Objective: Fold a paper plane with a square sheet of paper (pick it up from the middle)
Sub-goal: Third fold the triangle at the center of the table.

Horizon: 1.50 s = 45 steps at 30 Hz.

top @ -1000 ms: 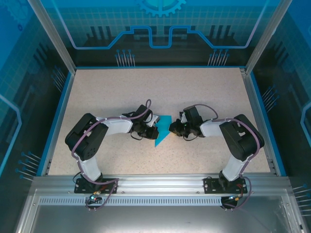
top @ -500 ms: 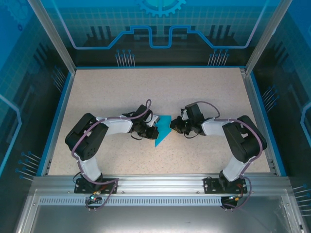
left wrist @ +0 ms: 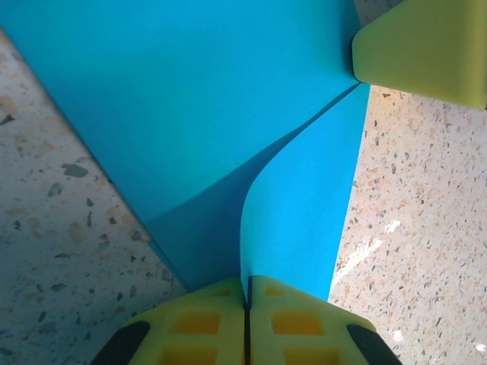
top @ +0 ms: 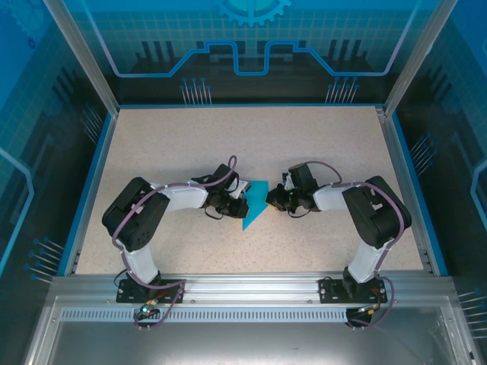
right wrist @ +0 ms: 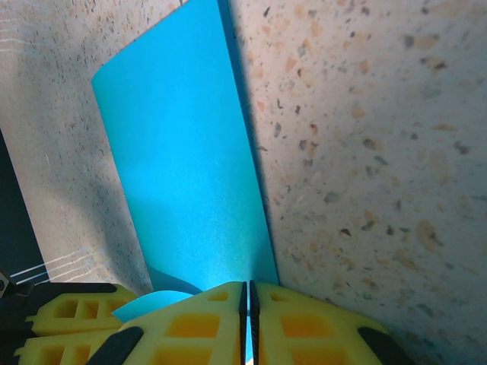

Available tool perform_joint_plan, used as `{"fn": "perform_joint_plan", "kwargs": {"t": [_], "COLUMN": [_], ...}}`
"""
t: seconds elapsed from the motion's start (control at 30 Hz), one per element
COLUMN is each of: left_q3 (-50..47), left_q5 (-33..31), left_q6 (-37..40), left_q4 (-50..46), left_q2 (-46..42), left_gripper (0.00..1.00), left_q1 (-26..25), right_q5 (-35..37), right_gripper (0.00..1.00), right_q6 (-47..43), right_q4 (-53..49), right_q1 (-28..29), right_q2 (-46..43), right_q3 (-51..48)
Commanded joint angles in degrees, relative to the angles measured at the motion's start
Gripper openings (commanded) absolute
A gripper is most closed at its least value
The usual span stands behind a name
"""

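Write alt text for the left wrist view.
The left claw, shut, pinches a flap of the blue paper that curls up from the rest lying on the speckled table. The right claw meets the paper at top right.

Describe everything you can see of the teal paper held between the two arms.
The paper is thin, plain teal-blue and unmarked. It is folded into a pointed shape whose tip aims toward the arm bases. It sits at the middle of the speckled table, with one flap curling up off the layer below. The left claw is shut on that raised flap's edge, and the right claw is slightly open at the paper's opposite side.
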Motion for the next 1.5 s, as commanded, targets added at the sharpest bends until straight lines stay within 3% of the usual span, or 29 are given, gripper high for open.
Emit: {"fn": "perform_joint_plan", "kwargs": {"t": [0.0,0.2,0.53,0.7,0.9,1.0,1.07,1.3,1.47], "left_q3": [-1.17,-1.2,-1.12,-0.79,-1.57,-2.49,-2.78,-1.45,-0.41], "left_q5": [-3.33,-3.15,-2.72,-2.35,-6.44,-8.51,-8.6,4.07,3.27], "left_q6": [0.48,0.32,-0.64,-2.46,-6.64,-9.7,-11.69,-14.3,-14.8], "left_q4": [-4.2,-3.89,-3.7,-4.25,-6.16,-6.36,-5.74,0.59,2.26], "left_q2": [3.23,3.13,2.11,-0.62,-8.09,-11.94,-13.6,-11.82,-6.45], "left_gripper": [0.08,0.08,0.11,0.19,0.4,0.46,0.45,0.25,0.2], "left_q1": [0.23,0.23,0.28,0.26,0.25,0.28,0.3,0.28,0.32], "right_q5": [0.75,-1.43,-1.39,-0.97,-1.13,-1.21,-1.32,-1.26,-1.25], "right_gripper": [0.13,0.14,0.14,0.13,0.13,0.13,0.13,0.13,0.13], "right_q6": [-1.77,-2.36,-0.29,-1.28,-1.3,-1.29,-1.26,-1.21,-1.36], "right_q4": [-2.94,-3.45,-1.16,-0.89,-1.16,-1.24,-1.25,-1.48,-1.78], "right_q1": [-0.52,0.39,2.62,2.58,2.63,2.67,2.67,2.67,2.67], "right_q2": [-2.49,-5.73,1.83,3.98,3.71,3.41,3.38,2.46,2.26], "right_q3": [1.26,2.12,2.65,2.51,2.84,2.87,2.85,3.08,3.33]}}
